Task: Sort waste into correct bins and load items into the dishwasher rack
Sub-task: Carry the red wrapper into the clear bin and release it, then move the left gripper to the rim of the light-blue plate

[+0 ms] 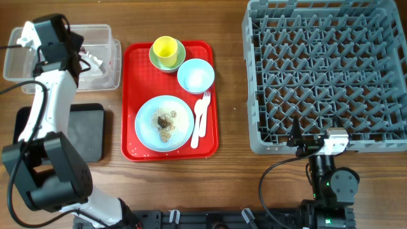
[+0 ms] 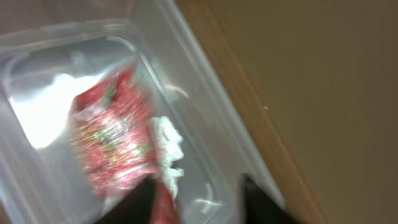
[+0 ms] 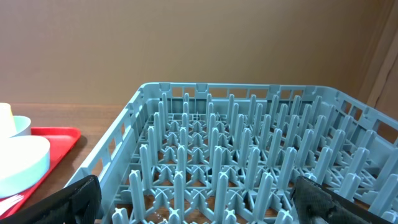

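Note:
My left gripper (image 1: pixel 79 54) hovers over the clear tub (image 1: pixel 113 44) at the back left. In the blurred left wrist view its fingers (image 2: pixel 140 202) stand apart, open, over the tub's floor. The red-and-clear wrapper (image 2: pixel 109 140) and the white napkin (image 2: pixel 166 142) lie inside the tub (image 2: pixel 186 56), and the wrapper's lower end lies below the left finger. My right gripper (image 3: pixel 202 205) is wide open at the near edge of the grey dishwasher rack (image 1: pixel 324 70) with nothing between its fingers. The pale blue plate (image 1: pixel 145 114) carries brown food scraps (image 1: pixel 165 120).
A red tray (image 1: pixel 210 145) holds the plate, a pale blue bowl (image 1: pixel 196 75), a yellow cup (image 1: pixel 165 48) inside a pale green bowl (image 1: pixel 180 56), a white fork (image 1: pixel 205 103) and a spoon (image 1: pixel 198 124). A black tray (image 1: pixel 86 130) lies front left, partly under my left arm.

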`<action>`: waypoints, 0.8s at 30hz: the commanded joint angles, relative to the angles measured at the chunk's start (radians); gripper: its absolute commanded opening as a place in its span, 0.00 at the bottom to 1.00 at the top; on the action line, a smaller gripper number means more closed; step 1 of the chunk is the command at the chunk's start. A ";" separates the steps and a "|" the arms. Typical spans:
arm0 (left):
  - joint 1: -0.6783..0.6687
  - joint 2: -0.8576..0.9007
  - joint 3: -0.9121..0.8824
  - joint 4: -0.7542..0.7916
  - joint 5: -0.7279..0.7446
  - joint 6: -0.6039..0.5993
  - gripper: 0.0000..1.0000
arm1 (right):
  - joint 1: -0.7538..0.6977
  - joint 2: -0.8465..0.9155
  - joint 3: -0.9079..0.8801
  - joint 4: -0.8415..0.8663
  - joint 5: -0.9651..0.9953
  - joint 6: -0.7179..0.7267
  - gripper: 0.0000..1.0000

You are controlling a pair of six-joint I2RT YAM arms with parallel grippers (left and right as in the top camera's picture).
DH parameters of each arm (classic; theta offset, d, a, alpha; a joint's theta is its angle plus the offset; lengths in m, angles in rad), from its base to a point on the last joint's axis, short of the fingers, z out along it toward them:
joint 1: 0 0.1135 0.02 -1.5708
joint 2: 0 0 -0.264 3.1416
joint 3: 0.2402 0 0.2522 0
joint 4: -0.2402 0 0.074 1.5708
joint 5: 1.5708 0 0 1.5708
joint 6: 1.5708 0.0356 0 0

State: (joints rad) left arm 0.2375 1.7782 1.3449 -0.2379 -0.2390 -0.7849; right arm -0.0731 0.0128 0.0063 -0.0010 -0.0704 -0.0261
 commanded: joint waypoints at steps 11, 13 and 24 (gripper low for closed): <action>0.027 -0.255 0.006 -0.185 0.274 -0.031 0.83 | -0.003 -0.005 -0.001 0.002 0.009 0.003 1.00; 0.027 -0.325 0.006 -0.273 0.314 -0.031 0.80 | -0.003 -0.005 -0.001 0.002 0.009 0.003 1.00; -0.201 -0.545 -0.001 -0.816 0.448 0.202 0.76 | -0.003 -0.005 -0.001 0.002 0.009 0.002 1.00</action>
State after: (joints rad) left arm 0.1341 1.2438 1.3499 -1.0023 0.1677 -0.6655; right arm -0.0731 0.0135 0.0063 -0.0010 -0.0704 -0.0261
